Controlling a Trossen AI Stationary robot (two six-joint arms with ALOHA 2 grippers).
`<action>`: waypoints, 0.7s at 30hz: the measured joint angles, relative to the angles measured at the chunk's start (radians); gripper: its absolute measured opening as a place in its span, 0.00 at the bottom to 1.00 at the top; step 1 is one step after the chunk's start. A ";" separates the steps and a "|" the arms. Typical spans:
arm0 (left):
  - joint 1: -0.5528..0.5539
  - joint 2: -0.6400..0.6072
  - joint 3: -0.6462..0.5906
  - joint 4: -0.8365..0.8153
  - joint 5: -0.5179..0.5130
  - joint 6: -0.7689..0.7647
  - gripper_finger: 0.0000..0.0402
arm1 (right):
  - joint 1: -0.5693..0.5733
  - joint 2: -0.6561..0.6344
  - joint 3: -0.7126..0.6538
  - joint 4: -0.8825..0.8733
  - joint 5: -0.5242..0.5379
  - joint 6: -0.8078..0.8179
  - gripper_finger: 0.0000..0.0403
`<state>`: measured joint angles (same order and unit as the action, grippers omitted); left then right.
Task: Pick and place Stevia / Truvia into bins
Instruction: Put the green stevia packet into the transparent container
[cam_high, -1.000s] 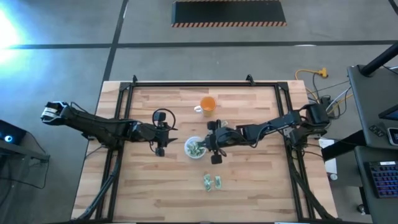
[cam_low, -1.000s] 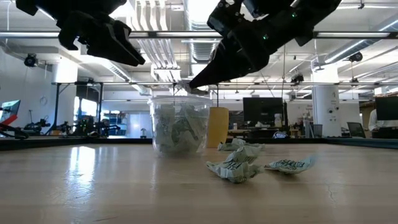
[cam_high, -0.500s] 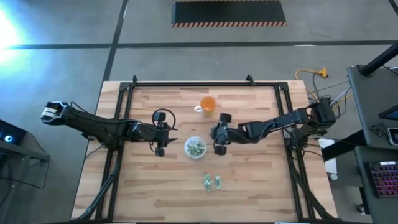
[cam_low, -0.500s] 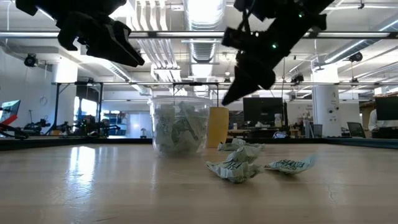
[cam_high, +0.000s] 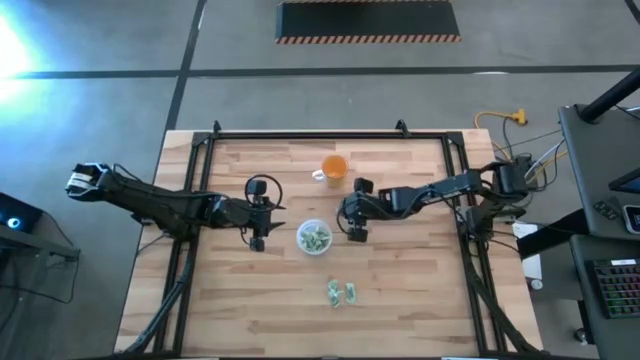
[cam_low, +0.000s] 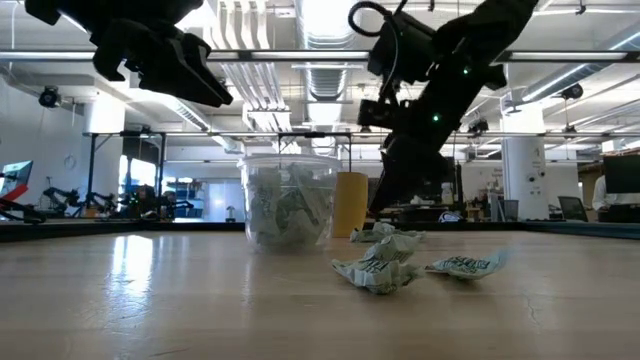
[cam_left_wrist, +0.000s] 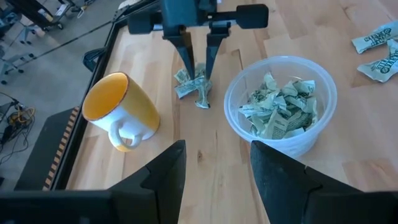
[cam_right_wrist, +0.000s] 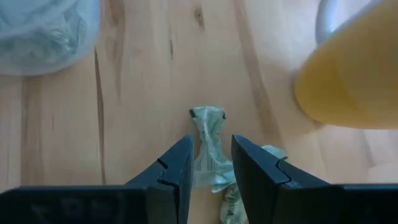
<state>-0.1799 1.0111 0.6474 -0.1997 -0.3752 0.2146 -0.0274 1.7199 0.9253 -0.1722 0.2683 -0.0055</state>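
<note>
The bin, a clear round cup (cam_high: 314, 237) (cam_left_wrist: 280, 102) full of pale green Stevia sachets, stands mid-table. Crumpled sachets (cam_left_wrist: 193, 84) (cam_right_wrist: 208, 146) lie on the wood between the bin and an orange cup (cam_left_wrist: 118, 109). My right gripper (cam_left_wrist: 196, 68) (cam_right_wrist: 211, 171) points steeply down over them, open, with one finger on each side of one sachet. Two more sachets (cam_high: 342, 292) (cam_low: 375, 270) lie nearer the front edge. My left gripper (cam_high: 258, 238) (cam_left_wrist: 217, 180) hangs open above the table, left of the bin. My right gripper comes from above, slanting down, and its fingers (cam_right_wrist: 180, 168) stand close on both sides of the crumpled sachet's end (cam_right_wrist: 210, 163). The sachet lies on the table. I cannot tell whether the fingers touch it.
The orange cup (cam_high: 333, 168) with a white handle stands just beyond the right gripper, toward the far edge. A black frame (cam_high: 300, 136) runs round the table top. Bare wood lies to the right of the loose sachets.
My right gripper has left the bin's rim, gone a little toward the table's right and far edge, tipped more steeply down and sunk onto the sachets beside the orange cup.
</note>
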 joint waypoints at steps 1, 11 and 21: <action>0.000 0.000 0.000 0.000 0.000 0.000 0.41 | -0.007 0.006 0.000 0.003 -0.014 -0.003 0.24; 0.000 0.000 0.000 -0.009 0.000 0.000 0.41 | -0.059 0.076 -0.001 0.042 -0.096 -0.024 0.22; 0.001 0.000 0.000 -0.020 0.000 0.000 0.41 | -0.065 0.103 -0.001 0.028 -0.096 -0.022 0.13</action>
<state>-0.1787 1.0111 0.6474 -0.2195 -0.3752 0.2142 -0.0925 1.8224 0.9241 -0.1444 0.1722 -0.0270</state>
